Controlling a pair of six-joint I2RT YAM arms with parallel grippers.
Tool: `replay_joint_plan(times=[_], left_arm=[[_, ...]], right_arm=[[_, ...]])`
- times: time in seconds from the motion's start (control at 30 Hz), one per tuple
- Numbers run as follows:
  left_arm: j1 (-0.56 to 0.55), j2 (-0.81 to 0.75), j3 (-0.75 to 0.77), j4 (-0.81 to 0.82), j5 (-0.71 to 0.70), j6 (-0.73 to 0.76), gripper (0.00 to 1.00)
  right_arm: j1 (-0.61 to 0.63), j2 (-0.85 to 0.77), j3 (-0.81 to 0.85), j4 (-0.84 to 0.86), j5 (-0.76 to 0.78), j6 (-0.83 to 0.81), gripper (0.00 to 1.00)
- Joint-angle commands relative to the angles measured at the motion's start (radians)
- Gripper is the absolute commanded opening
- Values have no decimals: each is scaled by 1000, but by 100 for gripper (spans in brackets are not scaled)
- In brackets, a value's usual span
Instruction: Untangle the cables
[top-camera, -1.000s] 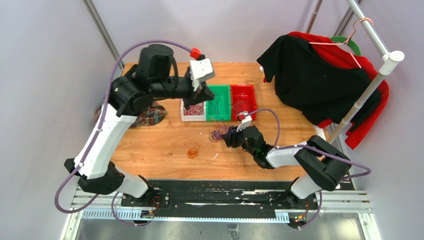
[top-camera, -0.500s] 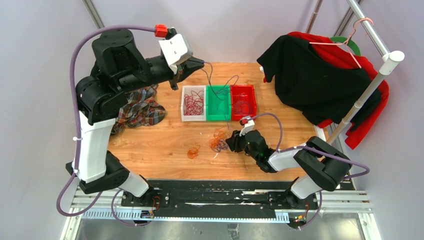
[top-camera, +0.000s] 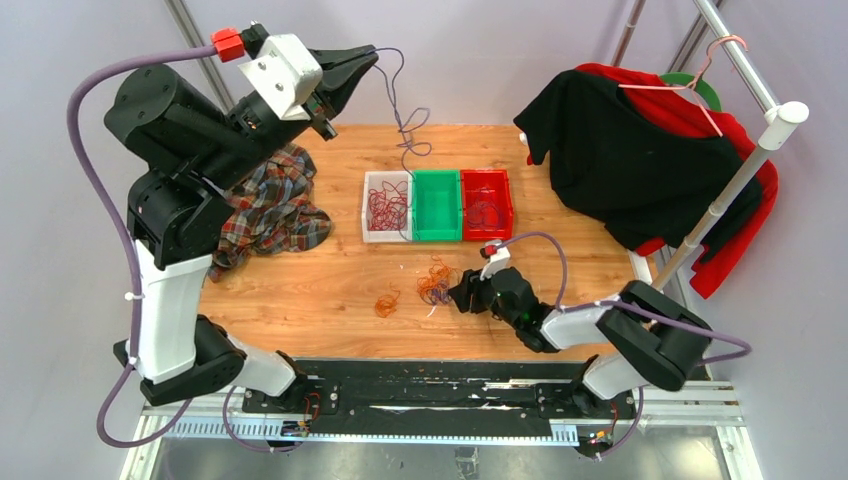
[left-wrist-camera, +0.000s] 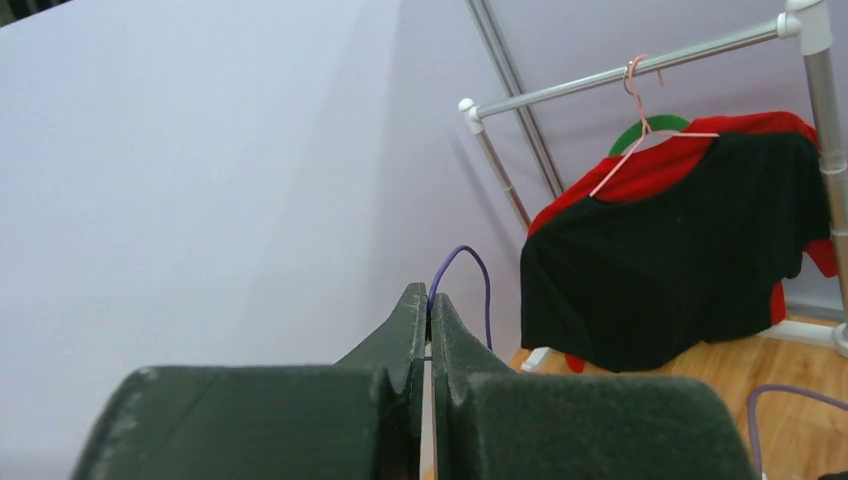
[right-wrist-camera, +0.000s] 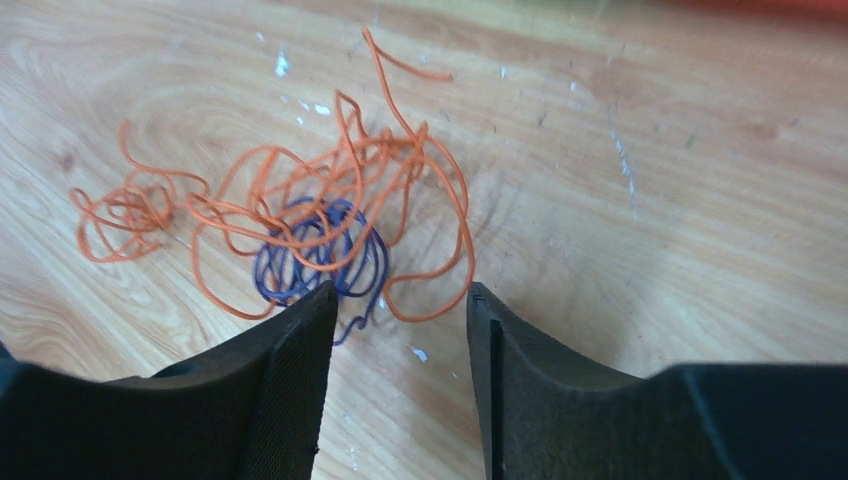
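Left gripper (left-wrist-camera: 430, 300): dark, fuzzy-faced jaws pressed together, clamping a thin purple cable (left-wrist-camera: 472, 262). The cable arches out from the fingertips as a smooth loop, then hangs in loose kinks toward the bins below. Which bin it ends in cannot be determined.

Right gripper (right-wrist-camera: 400, 300): jaws apart, holding nothing, tips low over the wooden table (right-wrist-camera: 650, 200). Just ahead of the tips lies a springy orange cable tangle (right-wrist-camera: 340, 185), laced over a tight purple coil (right-wrist-camera: 320, 265). A smaller orange tangle (top-camera: 387, 303) lies separately beyond it.

Further ahead stand three rectangular plastic bins touching side by side: white (top-camera: 368, 182) with dark red cables (top-camera: 387, 208), green (top-camera: 437, 205), and red (top-camera: 487, 180). Below the left gripper lies a crumpled plaid cloth (top-camera: 270, 205). A black shirt (top-camera: 620, 150) hangs on a rack beside the right arm.
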Motion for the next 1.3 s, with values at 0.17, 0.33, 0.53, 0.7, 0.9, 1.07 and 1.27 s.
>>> replay_joint_plan(times=[0.17,0.33,0.53,0.7,0.9,1.07,1.27], left_arm=[[-7,-18,-233,74,-1,-9,0],[-7,35,-304,107,0,-43,0],[-14,176,-274,85,24,-62,0],[-17,292,-253,140,17,-54,1],[-17,446,-200,197,-28,6,0],[-17,521,-204,251,-62,108,0],[-14,573,-244,322,-107,205,1]], right_arm=[[13,-344,93,-301,130,-83,66],[2,-496,119,-422,281,-148,73],[-31,-583,126,-486,562,-144,73],[-79,-592,173,-574,678,-143,72],[-179,-581,201,-642,652,-111,71],[-213,-588,184,-649,641,-106,70],[-242,-598,151,-660,615,-81,68]])
